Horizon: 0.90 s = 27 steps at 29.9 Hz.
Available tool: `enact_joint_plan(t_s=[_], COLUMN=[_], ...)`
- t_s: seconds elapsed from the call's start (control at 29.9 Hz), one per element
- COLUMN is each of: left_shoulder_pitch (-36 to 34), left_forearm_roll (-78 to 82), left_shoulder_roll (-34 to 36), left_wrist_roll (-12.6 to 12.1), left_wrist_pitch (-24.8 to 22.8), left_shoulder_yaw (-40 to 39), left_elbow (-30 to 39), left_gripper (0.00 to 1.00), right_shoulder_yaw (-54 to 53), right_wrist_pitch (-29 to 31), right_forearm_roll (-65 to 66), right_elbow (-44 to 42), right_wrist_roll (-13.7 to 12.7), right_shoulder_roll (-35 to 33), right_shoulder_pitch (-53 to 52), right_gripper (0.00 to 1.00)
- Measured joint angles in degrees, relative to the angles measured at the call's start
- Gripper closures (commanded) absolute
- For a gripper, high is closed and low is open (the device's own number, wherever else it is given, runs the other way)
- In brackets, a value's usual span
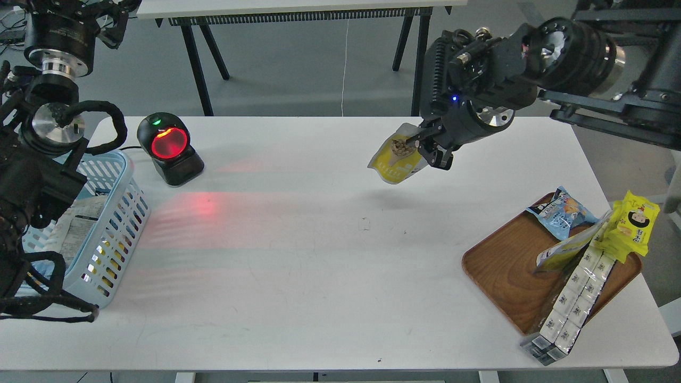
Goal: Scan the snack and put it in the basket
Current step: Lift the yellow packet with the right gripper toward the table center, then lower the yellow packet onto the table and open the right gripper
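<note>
My right gripper (pixel 424 146) is shut on the snack (pixel 395 160), a silver-white pouch with a yellow panel picturing nuts. It holds the pouch tilted in the air above the table's far middle, right of centre. The black scanner (pixel 168 148) with a red glowing window stands at the far left and throws red light on the table. The light blue basket (pixel 113 223) stands at the left edge with packets inside. My left arm rises over the basket at the far left; its gripper (pixel 114 21) near the top left corner is dark and partly cut off.
A brown wooden tray (pixel 511 276) at the right front holds a blue snack bag (pixel 561 211), a bright yellow pack with a cartoon face (pixel 630 226) and a row of silver packs (pixel 572 298). A second table stands behind.
</note>
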<state>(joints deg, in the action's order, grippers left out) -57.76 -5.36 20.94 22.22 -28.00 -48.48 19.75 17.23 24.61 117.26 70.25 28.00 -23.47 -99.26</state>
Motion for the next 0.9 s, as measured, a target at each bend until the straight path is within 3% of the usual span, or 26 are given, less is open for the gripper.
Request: enact_joint_plan(t_s=[0.33,0.9], left_shoulder_pitch=[0.61,0.45], left_forearm_roll=[0.11,0.08], left_shoulder_roll=[-0.03,-0.19], left_wrist_roll=[-0.07,-0.26], left_wrist_pitch=[0.00,0.00], left_shoulder_yaw=[0.58,0.58], left_elbow=[-0.01,0.39], left_gripper=[0.00,0.00], right_shoulder_yaw=[-2.53,-3.10], right_wrist_pitch=[-0.09,-0.05], right_forearm_roll=[-1.75,-4.81], right_elbow=[-12.46,-16.23], right_wrist_roll=[0.00,0.00], right_shoulder_roll=[14.22,23.34], right_shoulder_pitch=[2.85,6.54], right_gripper=[1.00,1.00])
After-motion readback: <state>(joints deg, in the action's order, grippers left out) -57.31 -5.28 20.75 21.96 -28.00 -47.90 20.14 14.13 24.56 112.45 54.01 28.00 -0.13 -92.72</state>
